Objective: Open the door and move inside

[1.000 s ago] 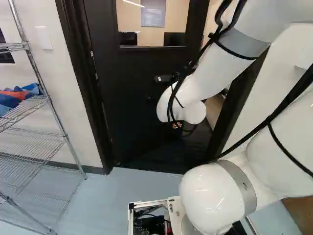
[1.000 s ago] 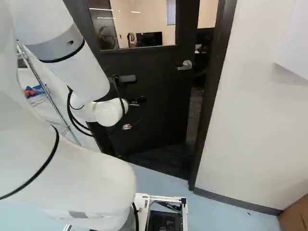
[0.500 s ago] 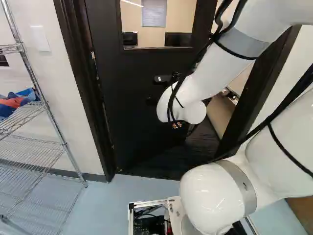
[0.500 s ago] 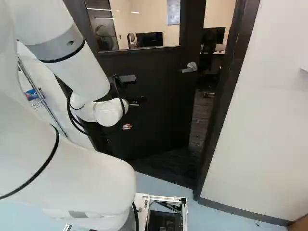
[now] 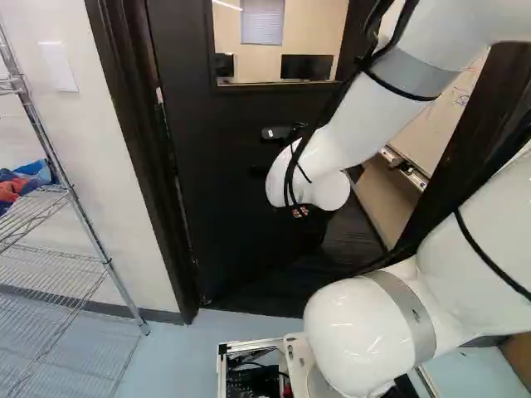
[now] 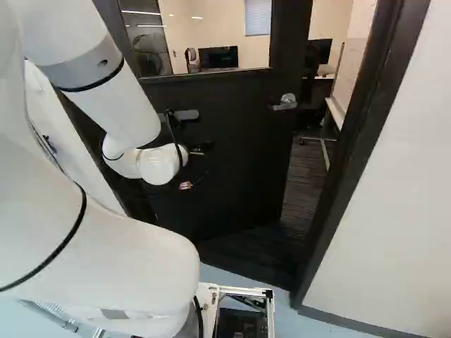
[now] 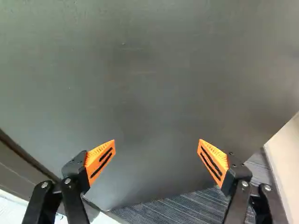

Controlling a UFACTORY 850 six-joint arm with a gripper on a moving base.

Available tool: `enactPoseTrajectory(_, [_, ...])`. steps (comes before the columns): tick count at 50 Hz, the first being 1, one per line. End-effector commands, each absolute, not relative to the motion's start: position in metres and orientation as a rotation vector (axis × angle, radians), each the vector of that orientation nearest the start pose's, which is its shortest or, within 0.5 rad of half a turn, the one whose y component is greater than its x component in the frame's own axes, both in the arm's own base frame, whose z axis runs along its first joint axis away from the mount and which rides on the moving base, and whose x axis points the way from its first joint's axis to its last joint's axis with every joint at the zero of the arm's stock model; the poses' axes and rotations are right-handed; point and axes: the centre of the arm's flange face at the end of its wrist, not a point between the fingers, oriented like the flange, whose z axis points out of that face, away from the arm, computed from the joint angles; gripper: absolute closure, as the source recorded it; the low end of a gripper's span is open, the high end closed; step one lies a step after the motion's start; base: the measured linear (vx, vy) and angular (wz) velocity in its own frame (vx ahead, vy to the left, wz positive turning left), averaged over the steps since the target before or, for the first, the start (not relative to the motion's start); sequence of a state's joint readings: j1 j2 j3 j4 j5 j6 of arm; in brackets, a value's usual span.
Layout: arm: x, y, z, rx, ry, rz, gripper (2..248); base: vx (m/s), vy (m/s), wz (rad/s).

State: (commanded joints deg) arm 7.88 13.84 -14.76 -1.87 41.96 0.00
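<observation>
In the left base view, the door [image 5: 224, 207] stands at the centre, behind the arm [image 5: 357, 124], which reaches in from the right. A wire rack [image 5: 106, 264] is at the left, with a bundle of cloth [image 5: 31, 174] on a shelf at the left edge. In the right base view, the window [image 6: 225, 21] is upper centre, a monitor [image 6: 218, 57] behind it; the lever handle [image 6: 285, 103] is on the door, right of and below the window. Farther right come the opening, the door frame [image 6: 345, 169] and the wall [image 6: 394, 211].
</observation>
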Motion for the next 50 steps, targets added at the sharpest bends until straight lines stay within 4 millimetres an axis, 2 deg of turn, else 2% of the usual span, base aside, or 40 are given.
enactPoseTrajectory(22, [0.3238, 0.0474, 0.4105, -2.488, -0.223, -1.762, 3, 0.108, 0.059, -0.018])
enactPoseTrajectory(39, [0.3239, 0.0476, 0.4105, -2.488, -0.221, -1.762, 3, 0.008, 0.004, -0.003])
enactPoseTrajectory(50, [0.3271, 0.0439, 0.4108, -2.502, -0.123, -1.766, 3, 0.0, 0.0, 0.0])
